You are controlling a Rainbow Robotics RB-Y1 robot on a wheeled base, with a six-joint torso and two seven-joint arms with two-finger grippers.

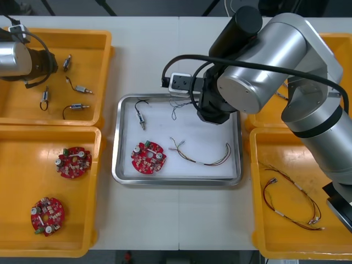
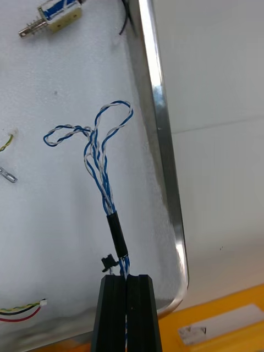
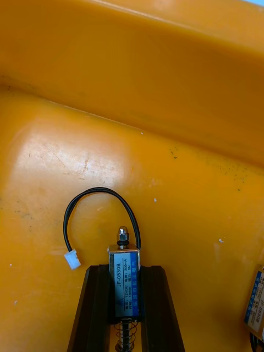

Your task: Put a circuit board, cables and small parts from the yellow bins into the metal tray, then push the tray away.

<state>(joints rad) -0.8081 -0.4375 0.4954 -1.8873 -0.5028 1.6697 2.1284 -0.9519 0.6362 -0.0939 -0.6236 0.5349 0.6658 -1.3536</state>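
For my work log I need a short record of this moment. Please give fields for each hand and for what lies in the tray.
left hand: in the far left yellow bin, shut on a small metal part with a black cable
right hand: over the shiny metal tray, shut on a twisted blue and white cable
lying in tray: round red circuit board; red and yellow cable; second small metal part
tray inside: white
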